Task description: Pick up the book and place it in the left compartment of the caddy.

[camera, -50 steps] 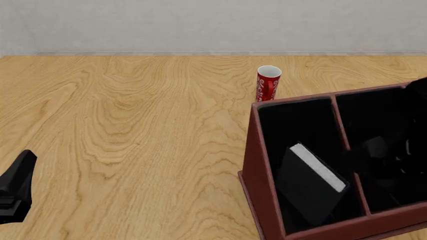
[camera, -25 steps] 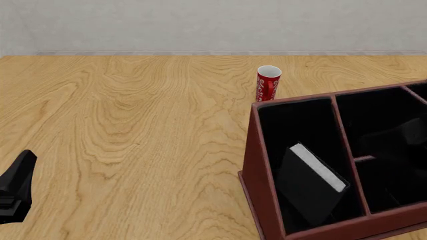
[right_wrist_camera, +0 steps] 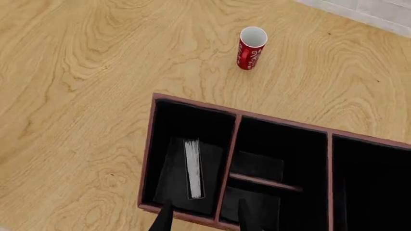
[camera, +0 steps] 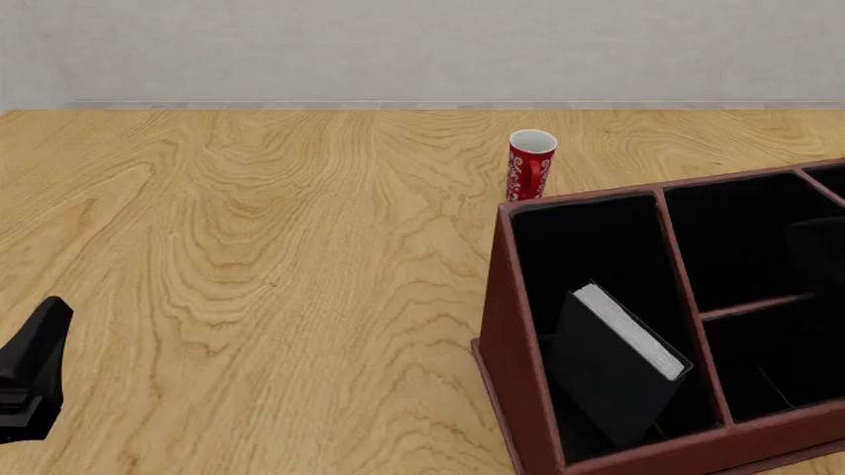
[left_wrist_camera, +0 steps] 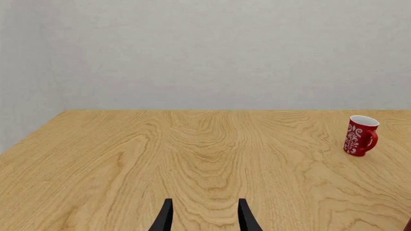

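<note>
Both grippers, left gripper (left_wrist_camera: pixel 204 219) and right gripper (right_wrist_camera: pixel 203 216), jaws parted, empty. Book (camera: pixel 615 361) leans tilted inside left compartment (camera: pixel 581 247) of caddy (camera: pixel 509 327). My worry: book probably settles flat or slides; low risk.

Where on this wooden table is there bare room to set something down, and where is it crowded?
Bare wood spans the wooden table from the left gripper across to the reddish-brown caddy and back to the wall. Crowding sits on the right: the red-and-white mug stands just behind the caddy, and the black book leans in its left compartment.
</note>
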{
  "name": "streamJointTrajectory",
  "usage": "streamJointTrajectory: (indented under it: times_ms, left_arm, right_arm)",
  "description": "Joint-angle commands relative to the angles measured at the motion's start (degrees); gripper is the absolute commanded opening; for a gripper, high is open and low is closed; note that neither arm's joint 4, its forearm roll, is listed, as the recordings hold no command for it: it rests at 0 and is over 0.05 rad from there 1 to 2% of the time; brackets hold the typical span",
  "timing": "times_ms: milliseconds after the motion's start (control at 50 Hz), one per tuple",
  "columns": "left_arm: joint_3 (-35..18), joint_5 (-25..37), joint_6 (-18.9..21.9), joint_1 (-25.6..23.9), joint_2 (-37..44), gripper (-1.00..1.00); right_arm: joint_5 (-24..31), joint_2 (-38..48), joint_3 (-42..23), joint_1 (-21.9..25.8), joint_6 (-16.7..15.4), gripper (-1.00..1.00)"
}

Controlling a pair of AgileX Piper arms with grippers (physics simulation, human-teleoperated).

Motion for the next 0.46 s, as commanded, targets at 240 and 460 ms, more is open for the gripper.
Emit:
streamJointTrajectory:
  times_ms: [240,460]
  left_arm:
    - [0.0,0.0,0.0,0.0,0.0,1.0]
    - [0.0,0.0,0.0,0.0,0.0,1.0]
  right_arm:
    - [0.31,-2.7,-7.07,3.75,1.7,1.0]
    - [-5.8,-3.4,-8.16,7.73,3.5,1.0]
